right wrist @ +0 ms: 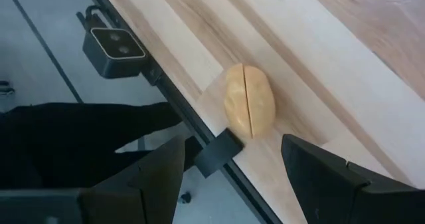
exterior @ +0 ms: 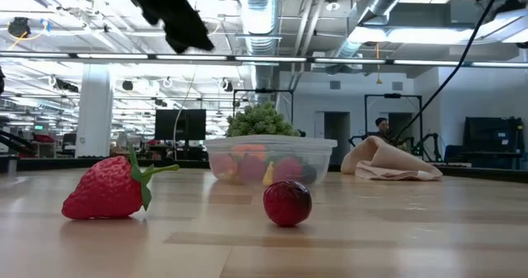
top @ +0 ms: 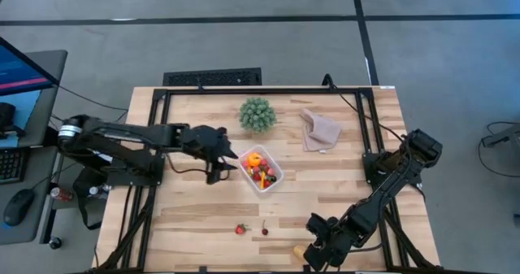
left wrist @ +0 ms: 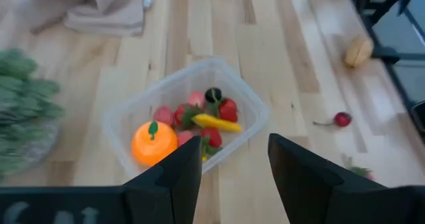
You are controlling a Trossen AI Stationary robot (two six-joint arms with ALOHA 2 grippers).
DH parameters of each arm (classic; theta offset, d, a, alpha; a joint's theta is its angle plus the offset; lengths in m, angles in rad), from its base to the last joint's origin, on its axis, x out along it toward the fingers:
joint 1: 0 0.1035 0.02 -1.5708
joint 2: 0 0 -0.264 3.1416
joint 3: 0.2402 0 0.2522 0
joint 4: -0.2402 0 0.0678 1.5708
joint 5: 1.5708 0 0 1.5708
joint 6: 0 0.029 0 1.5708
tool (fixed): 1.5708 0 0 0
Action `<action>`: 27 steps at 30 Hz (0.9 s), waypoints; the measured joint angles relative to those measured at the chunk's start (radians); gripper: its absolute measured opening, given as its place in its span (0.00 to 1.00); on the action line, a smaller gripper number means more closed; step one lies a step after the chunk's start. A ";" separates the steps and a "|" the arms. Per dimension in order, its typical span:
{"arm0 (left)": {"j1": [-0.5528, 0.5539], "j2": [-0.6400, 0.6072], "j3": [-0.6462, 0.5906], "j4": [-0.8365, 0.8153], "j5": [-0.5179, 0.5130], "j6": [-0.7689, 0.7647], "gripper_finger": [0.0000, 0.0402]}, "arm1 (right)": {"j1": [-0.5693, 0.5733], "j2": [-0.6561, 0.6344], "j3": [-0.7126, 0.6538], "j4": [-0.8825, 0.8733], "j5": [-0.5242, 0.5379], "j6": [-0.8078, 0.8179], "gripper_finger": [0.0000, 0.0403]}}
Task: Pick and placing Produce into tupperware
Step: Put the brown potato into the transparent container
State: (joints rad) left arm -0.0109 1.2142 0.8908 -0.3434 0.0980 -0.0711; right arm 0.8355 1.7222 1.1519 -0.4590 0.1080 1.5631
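Closest to the low camera, a small red toy strawberry with a green stem (exterior: pixel 107 189) and a round dark-red toy cherry (exterior: pixel 287 204) lie loose on the pale wooden tabletop (top: pixel 203 225), near each other and well apart from the small clear plastic rectangular container (top: pixel 262 169) behind them. That container sits near the middle of the tabletop and already holds several pieces of tiny produce: an orange toy fruit with a green leaf (left wrist: pixel 154 142), a yellow piece, some red ones and a dark one. A tan, seamed oval toy (right wrist: pixel 250 108) rests right at the near edge of the tabletop, also outside the container. The left tool (top: pixel 219 170) hangs above the tabletop just beside the container's left side, its two dark fingers apart with nothing between them. The right tool (right wrist: pixel 232 174) hovers over the tan oval toy at the edge, fingers spread wide on either side of it and not touching it as far as the wrist view shows. Farther back stand a round green spiky plant (top: pixel 257 114) and a crumpled beige cloth (top: pixel 318 129), neither involved. By my judgement the job is well over halfway: most pieces are inside, and three visible ones remain, the tan toy seemingly next.
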 joint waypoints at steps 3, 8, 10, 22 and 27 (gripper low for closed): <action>0.000 -0.103 0.002 -0.082 -0.010 -0.001 0.41 | -0.010 0.000 0.000 0.019 -0.003 -0.022 0.61; 0.000 -0.256 0.002 -0.197 -0.091 -0.022 0.41 | -0.036 0.000 0.000 0.041 -0.030 -0.083 0.61; 0.000 -0.310 0.002 -0.240 -0.124 -0.034 0.41 | -0.044 0.000 0.000 0.042 -0.035 -0.105 0.61; 0.001 -0.494 0.002 -0.395 -0.203 -0.109 0.41 | -0.078 0.000 0.000 0.027 -0.082 -0.124 0.55; 0.001 -0.521 0.002 -0.419 -0.204 -0.124 0.41 | -0.082 0.000 0.004 0.120 -0.067 -0.114 0.51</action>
State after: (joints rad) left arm -0.0097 0.6936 0.8925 -0.7629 -0.1062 -0.1947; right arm 0.7540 1.7222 1.1563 -0.3388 0.0413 1.4490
